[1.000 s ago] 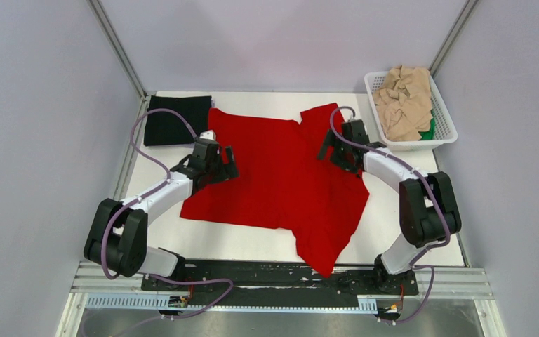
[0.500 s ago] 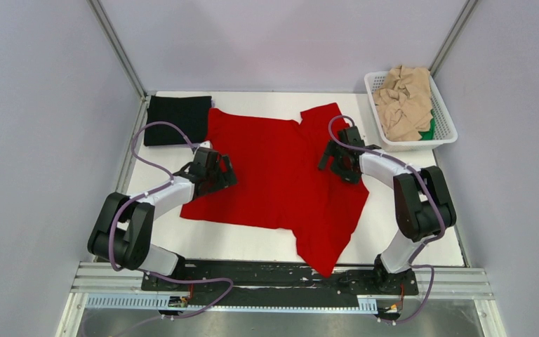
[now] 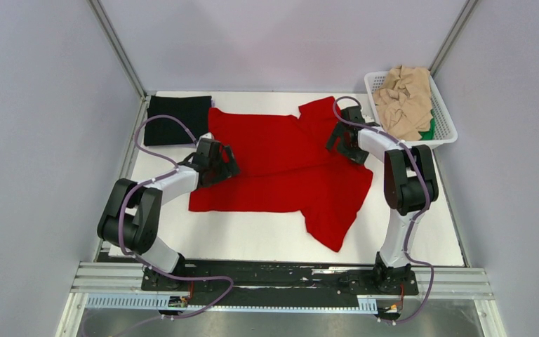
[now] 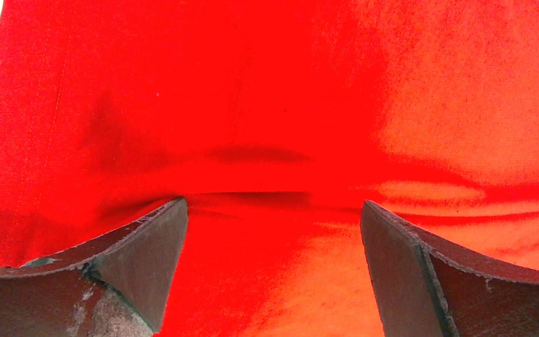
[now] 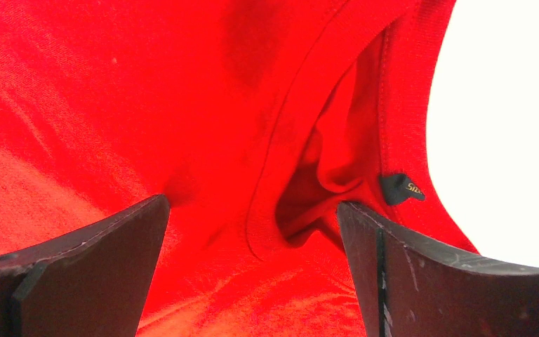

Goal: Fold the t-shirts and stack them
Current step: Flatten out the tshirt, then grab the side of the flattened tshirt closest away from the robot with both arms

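Observation:
A bright red t-shirt (image 3: 281,165) lies spread flat on the white table (image 3: 253,239), with one sleeve pointing toward the near edge. My left gripper (image 3: 219,161) is open and rests on the shirt's left part; the left wrist view shows red cloth (image 4: 267,105) between my spread fingers (image 4: 147,253). My right gripper (image 3: 342,139) is open on the shirt's right part, at the collar (image 5: 302,119) with its black size tag (image 5: 400,188). A folded black shirt (image 3: 177,119) lies at the back left. Crumpled beige shirts (image 3: 406,98) and a bit of a green one (image 3: 429,130) sit in the basket.
The white lattice basket (image 3: 443,112) stands at the back right corner of the table. Grey walls enclose the table on the left, right and back. A bare white strip of table runs along the near edge, in front of the red shirt.
The red shirt has slid toward the back of the table, its near sleeve and hem drawing away from the front edge. Only the right gripper has clearly shifted over the table.

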`<action>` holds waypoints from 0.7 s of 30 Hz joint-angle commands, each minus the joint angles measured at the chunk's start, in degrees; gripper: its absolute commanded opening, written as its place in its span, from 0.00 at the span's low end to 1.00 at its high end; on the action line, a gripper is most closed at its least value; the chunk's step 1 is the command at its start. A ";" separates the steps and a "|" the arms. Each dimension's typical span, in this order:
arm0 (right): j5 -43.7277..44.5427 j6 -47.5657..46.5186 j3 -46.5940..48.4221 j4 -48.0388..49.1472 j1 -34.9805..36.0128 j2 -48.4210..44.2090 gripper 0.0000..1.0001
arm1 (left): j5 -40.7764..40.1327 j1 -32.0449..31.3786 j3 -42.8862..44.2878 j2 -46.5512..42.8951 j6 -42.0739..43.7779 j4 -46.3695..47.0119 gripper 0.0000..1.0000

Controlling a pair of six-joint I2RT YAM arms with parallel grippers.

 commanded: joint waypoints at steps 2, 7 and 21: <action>1.99 -2.18 -2.71 -3.18 0.14 -6.37 1.00 | 0.23 -1.44 1.49 -6.81 -0.62 -8.55 1.00; 1.60 -0.04 -13.06 -0.37 1.87 -22.63 1.00 | -7.74 -2.30 0.84 -20.20 -3.88 -21.29 1.00; -1.87 2.36 -35.96 8.02 1.56 -51.69 1.00 | -18.03 -0.12 -12.58 -43.86 -16.75 -41.24 1.00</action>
